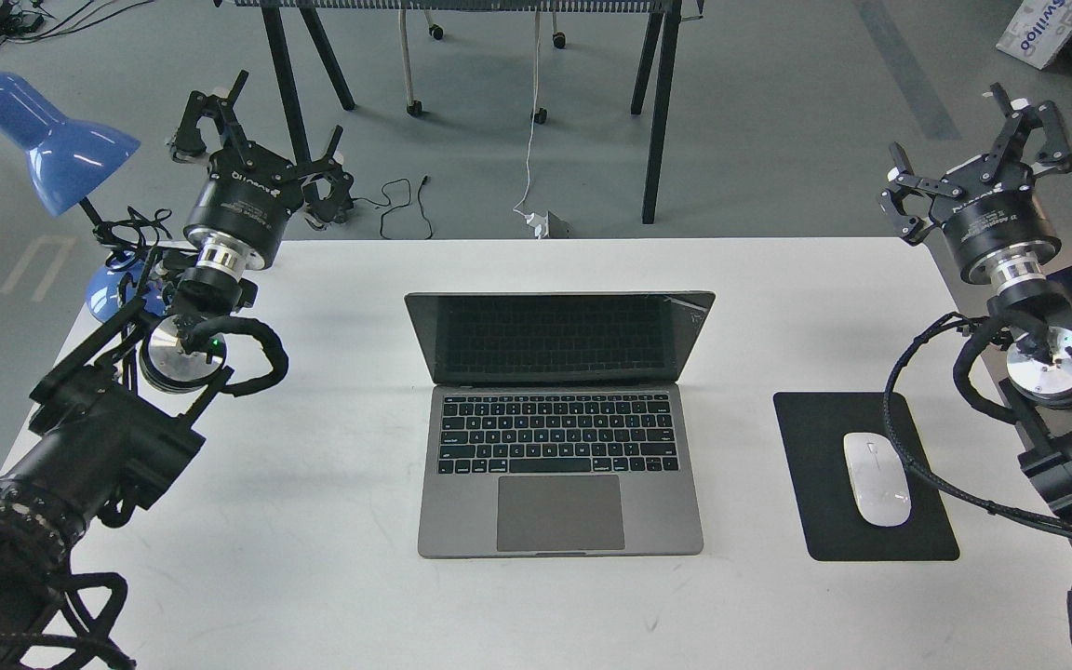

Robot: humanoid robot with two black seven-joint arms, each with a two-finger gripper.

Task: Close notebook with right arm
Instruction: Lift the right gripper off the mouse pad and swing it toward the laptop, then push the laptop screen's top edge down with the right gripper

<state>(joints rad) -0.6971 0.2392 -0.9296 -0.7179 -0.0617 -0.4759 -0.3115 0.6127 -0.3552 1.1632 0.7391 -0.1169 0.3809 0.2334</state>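
The notebook [559, 465] lies open in the middle of the white table [313, 558], a slim grey laptop with a black keyboard and a dark screen tilted back. My right arm [1048, 354] comes in from the right edge. Its gripper [969, 140] is open, held beyond the table's far right corner, well to the right of the notebook and apart from it. My left gripper [275, 130] is also open, raised past the far left corner, with nothing between its fingers.
A black mouse pad [815, 521] with a white mouse [876, 479] lies right of the notebook, below my right arm. A blue desk lamp [52, 140] stands at the far left corner beside my left arm. Table legs and cables fill the floor behind.
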